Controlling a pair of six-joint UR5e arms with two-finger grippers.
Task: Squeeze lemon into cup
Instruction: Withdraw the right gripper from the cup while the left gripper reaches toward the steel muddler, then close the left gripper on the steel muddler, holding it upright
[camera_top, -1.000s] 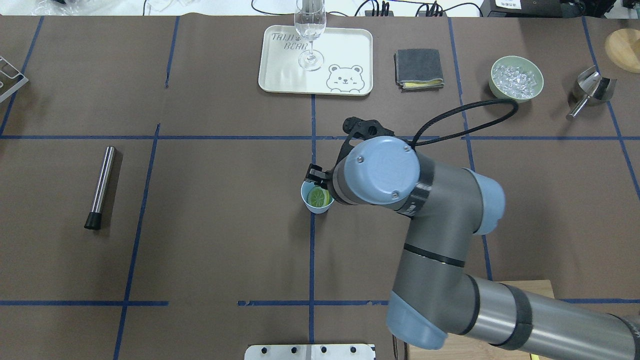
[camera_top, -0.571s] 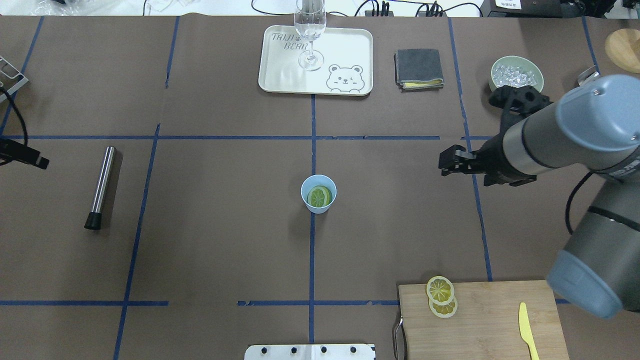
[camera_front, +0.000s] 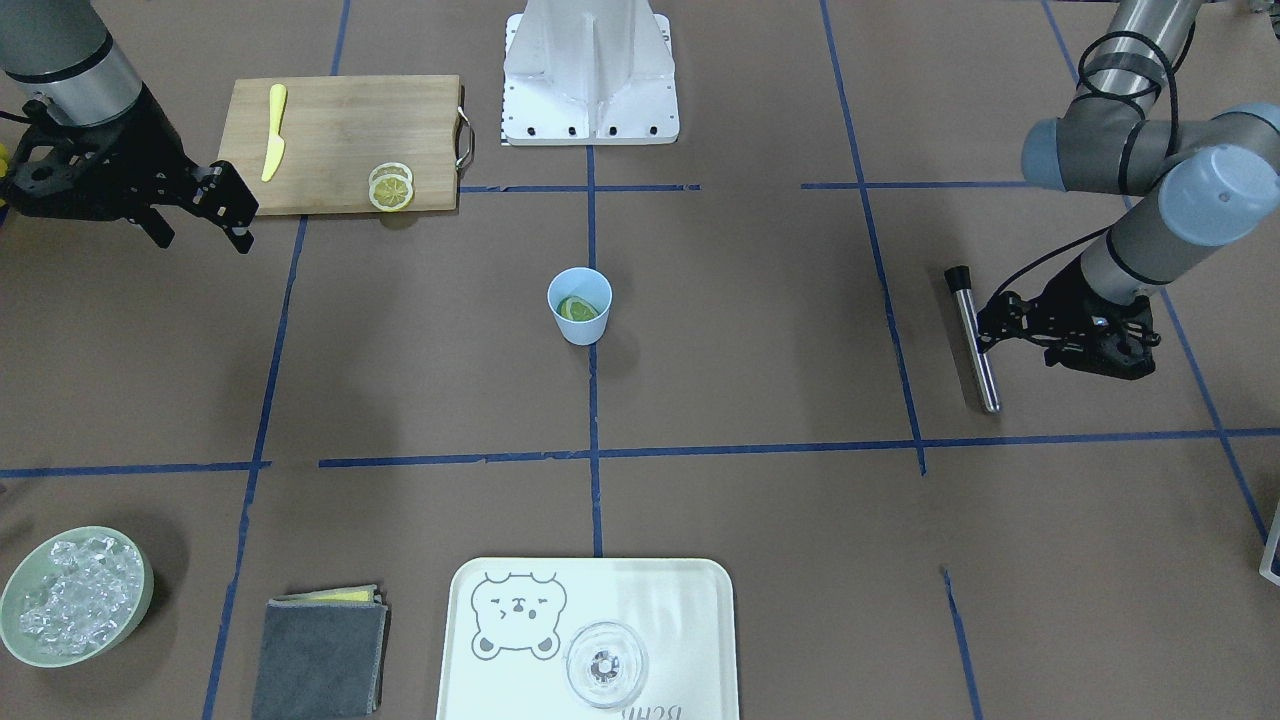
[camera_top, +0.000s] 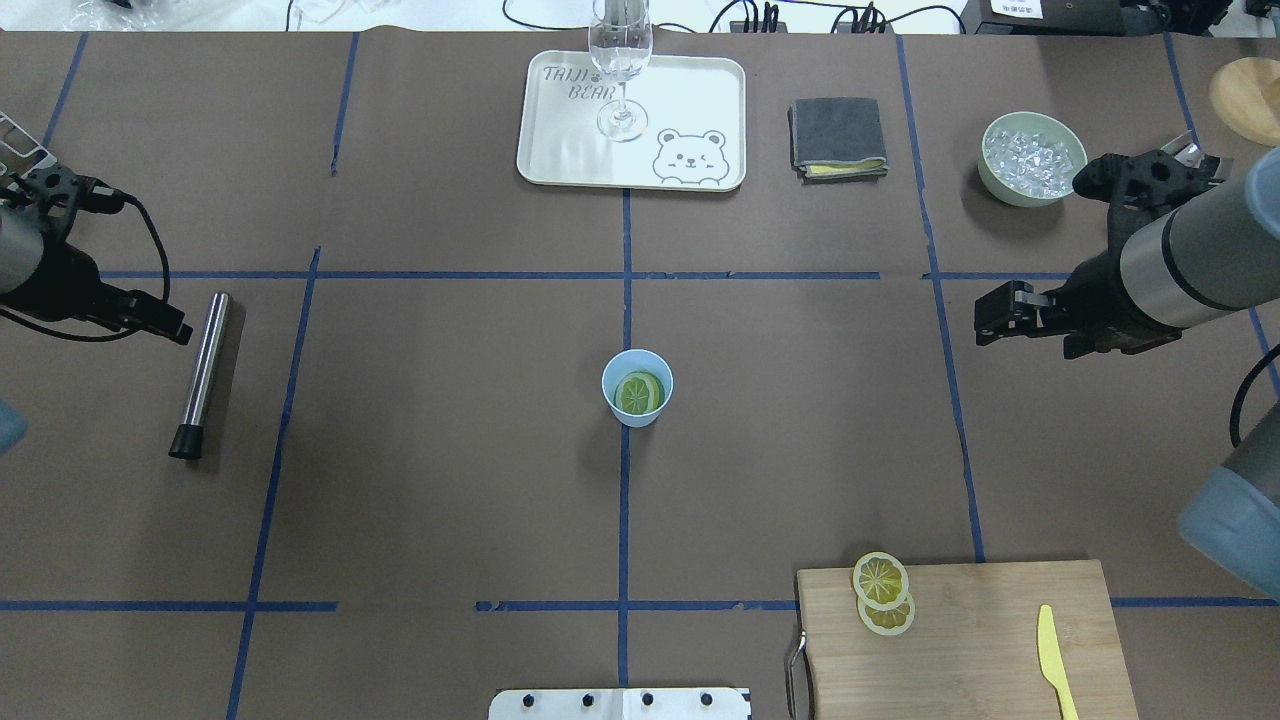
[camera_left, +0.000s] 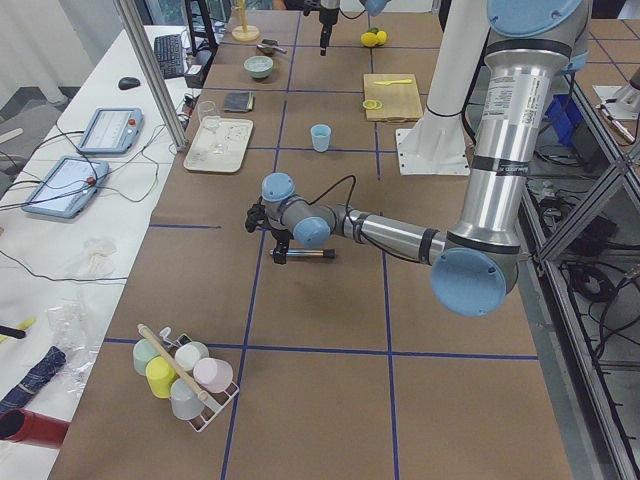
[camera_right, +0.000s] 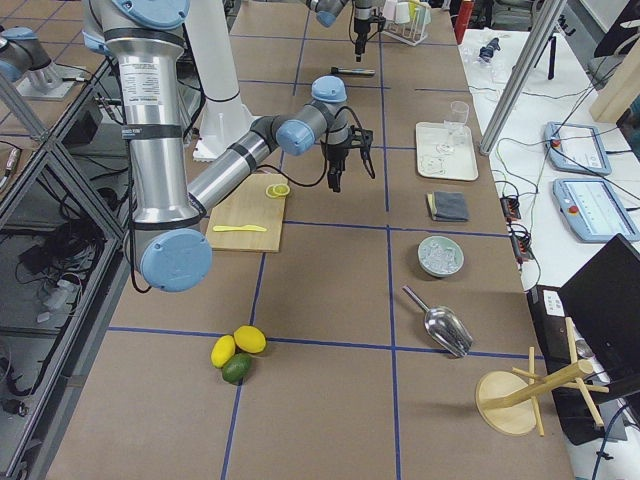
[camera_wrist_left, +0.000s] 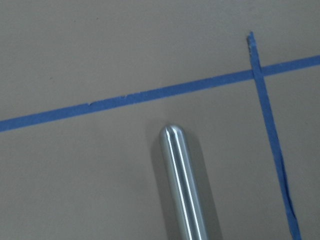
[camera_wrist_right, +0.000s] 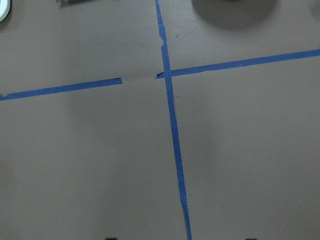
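The light-blue cup (camera_top: 637, 388) stands upright at the table's middle, also in the front view (camera_front: 580, 305). A lemon slice (camera_top: 638, 393) lies inside it (camera_front: 576, 308). Two more slices (camera_top: 883, 592) lie stacked on the wooden cutting board (camera_top: 980, 640). My right gripper (camera_top: 985, 320) is open and empty. It hovers far right of the cup, with only bare table in its wrist view. My left gripper (camera_top: 178, 332) is at the far left, beside the top end of a steel rod (camera_top: 203, 370). Its fingers do not show in the wrist view, which holds the rod's tip (camera_wrist_left: 177, 175).
A white tray (camera_top: 700, 100) with a clear stemmed glass (camera_top: 621, 60) stands at the back centre. A grey cloth (camera_top: 838, 137) and a green bowl of ice (camera_top: 1033, 157) are at the back right. A yellow knife (camera_top: 1052, 650) lies on the board.
My right arm has drawn back from above the cup to the right, leaving the slice in the cup. My left arm has come in from the left to the rod's top end.
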